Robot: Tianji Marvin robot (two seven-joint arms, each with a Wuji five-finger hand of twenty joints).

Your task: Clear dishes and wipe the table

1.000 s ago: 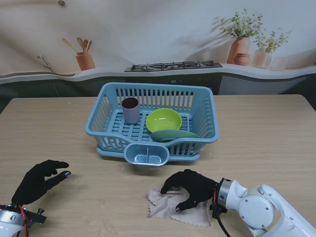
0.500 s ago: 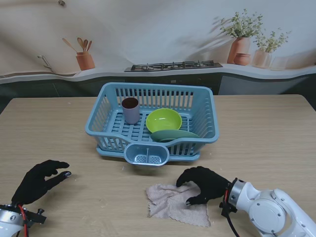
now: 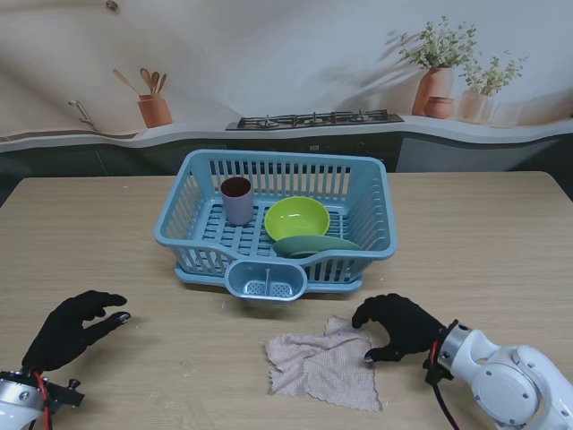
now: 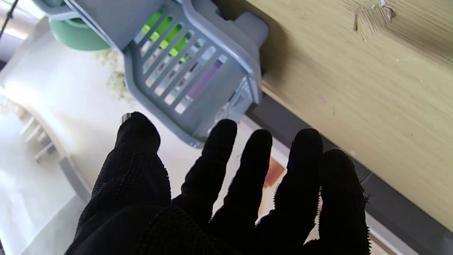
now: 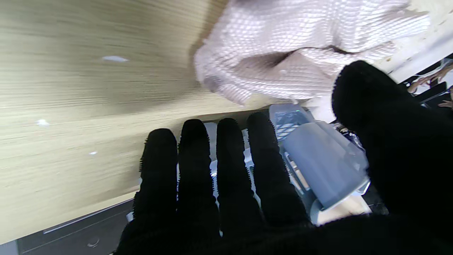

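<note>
Behind the wooden table (image 3: 501, 233) runs a painted kitchen backdrop with a stove, plant pots and a jar of wooden spoons. On the table, at the middle and farther from me, stands a light blue dish basket (image 3: 376, 193). Inside it a mauve cup (image 3: 237, 200) stands upright at the left side, a lime green bowl (image 3: 296, 218) sits near the middle, and a dark green plate (image 3: 315, 245) leans against the front wall of the basket, just beside the bowl. A small cutlery pocket (image 3: 266, 279) hangs on the front of the basket.

Nearer to me than the basket, a beige cloth (image 3: 318, 365) lies crumpled on the table, with one corner lifted in a fold. The right hand (image 3: 397, 326), in a black glove, is at the right edge of the cloth. Its fingers are curled downward and apart, with nothing held. Its fingertips seem to rest at the border of the cloth, but I cannot tell whether they really touch it. In the right wrist view the four fingers (image 5: 226, 170) lie side by side and the thumb stands apart, with the cloth beyond them.

The left hand (image 3: 70, 328) is at the left, near my side of the table, well apart from the cloth and from the basket. Its fingers are spread and it holds nothing.
</note>
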